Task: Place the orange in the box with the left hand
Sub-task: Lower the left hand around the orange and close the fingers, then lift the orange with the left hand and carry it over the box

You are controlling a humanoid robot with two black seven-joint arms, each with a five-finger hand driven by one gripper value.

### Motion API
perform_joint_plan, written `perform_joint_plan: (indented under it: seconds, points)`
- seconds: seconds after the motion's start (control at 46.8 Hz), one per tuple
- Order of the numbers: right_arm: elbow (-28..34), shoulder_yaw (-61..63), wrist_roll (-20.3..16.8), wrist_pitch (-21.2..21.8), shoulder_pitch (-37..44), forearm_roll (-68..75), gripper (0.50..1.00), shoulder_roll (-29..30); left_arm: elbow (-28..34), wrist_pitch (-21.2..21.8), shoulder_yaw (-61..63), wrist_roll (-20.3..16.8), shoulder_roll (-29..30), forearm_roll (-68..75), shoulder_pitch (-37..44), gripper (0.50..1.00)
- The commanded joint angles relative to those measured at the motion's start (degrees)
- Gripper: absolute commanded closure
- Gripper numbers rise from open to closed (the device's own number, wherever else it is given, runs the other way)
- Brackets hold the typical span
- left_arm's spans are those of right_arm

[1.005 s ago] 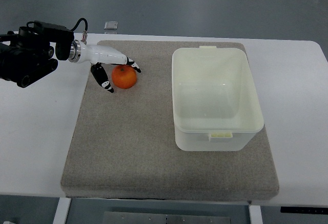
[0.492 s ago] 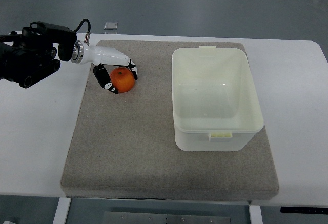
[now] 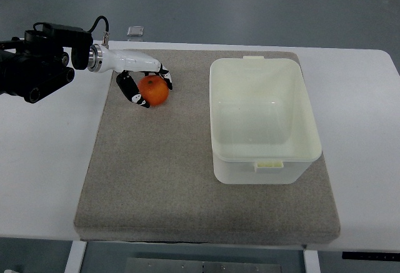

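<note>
The left hand (image 3: 145, 82), white with black-tipped fingers (image 3: 132, 94), is curled around one orange (image 3: 154, 90), pinching it from both sides: some fingers wrap its left and lower edge, others press on its upper right. The white forearm runs left from the hand to a metal wrist ring and then to the bulky black arm (image 3: 34, 64), which comes in from the left edge with a black cable looped above it.

The orange is round and bright, with a smooth, slightly shiny skin. It sits at the far left part of a grey mat (image 3: 187, 192), well apart from the box; whether it still touches the mat cannot be told from this view. The mat is a single large rectangle with rounded corners and a coarse, felt-like surface.

To the right on the mat stands one box (image 3: 306, 123), a cream-white plastic tub, rectangular with rounded corners, glossy walls and a small tab at the near and far rims. It is open on top and holds nothing.

The mat lies on a plain white table (image 3: 44, 160) with a smooth top. Just beyond the table's far edge is one small grey square thing (image 3: 135, 31), too small to identify.
</note>
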Motion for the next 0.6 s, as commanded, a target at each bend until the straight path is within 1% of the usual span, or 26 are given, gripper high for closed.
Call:
perform_joint_plan:
  seconds: [0.0,0.214,0.406,0.577]
  points:
    - [0.09,-0.08,0.0,-0.01,0.07,0.0,0.574,0.0,0.0,-0.15,0.0,0.0,0.09,0.0,0.14,1.0]
    - [0.0,-0.08,0.0,-0.01,0.07,0.0,0.574,0.0,0.78,0.03,-0.09,0.0,0.35,-1.31,0.06,1.0]
    - [0.0,-0.08,0.0,-0.01,-0.02,0.0,0.574,0.0,5.97,-0.41,-0.01,0.0,-0.18,-8.25,-0.73,1.0]
    - [0.0,0.01,0.0,-0.01,0.07,0.0,0.574,0.0,5.71,-0.41,0.08,0.0,-0.18,-11.69,-0.82,1.0]
